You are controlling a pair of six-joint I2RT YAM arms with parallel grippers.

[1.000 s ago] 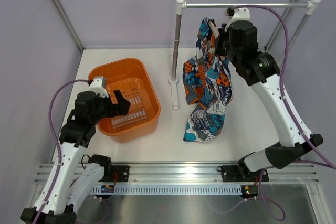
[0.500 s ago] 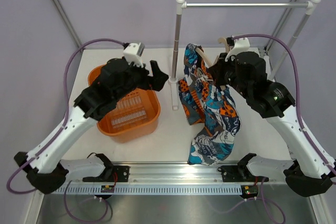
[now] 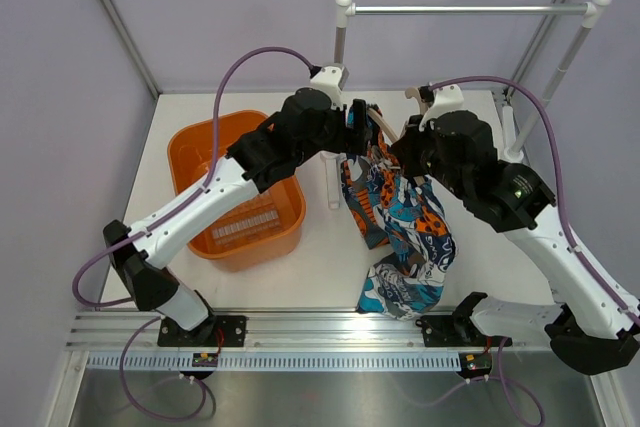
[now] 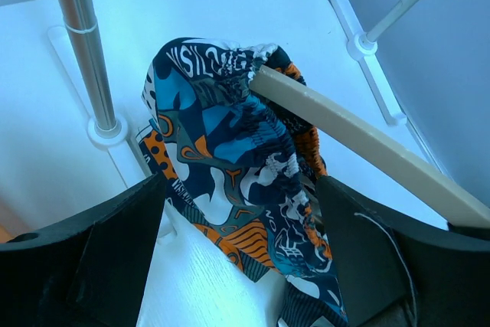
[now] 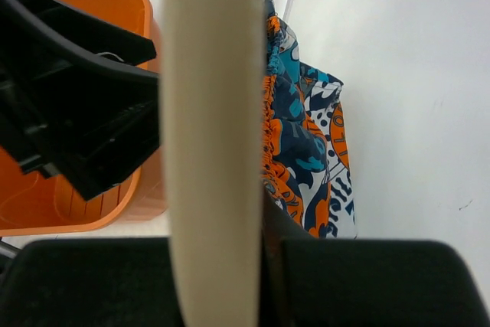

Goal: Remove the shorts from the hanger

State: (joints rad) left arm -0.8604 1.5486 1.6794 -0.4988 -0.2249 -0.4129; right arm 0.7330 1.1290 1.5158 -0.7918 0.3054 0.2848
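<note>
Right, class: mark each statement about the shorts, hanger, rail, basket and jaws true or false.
1. The shorts hang on the hanger. True.
2. The hanger hooks on the rail. False: it is off the rail, gripped by the right jaws.
3. The left jaws stand open either side of the shorts. True.
4. The shorts lie in the basket. False: they hang to the right of the basket in the top view.

Busy-print shorts (image 3: 400, 227) bunched over tilted pale beige hanger (image 4: 360, 139)
</note>
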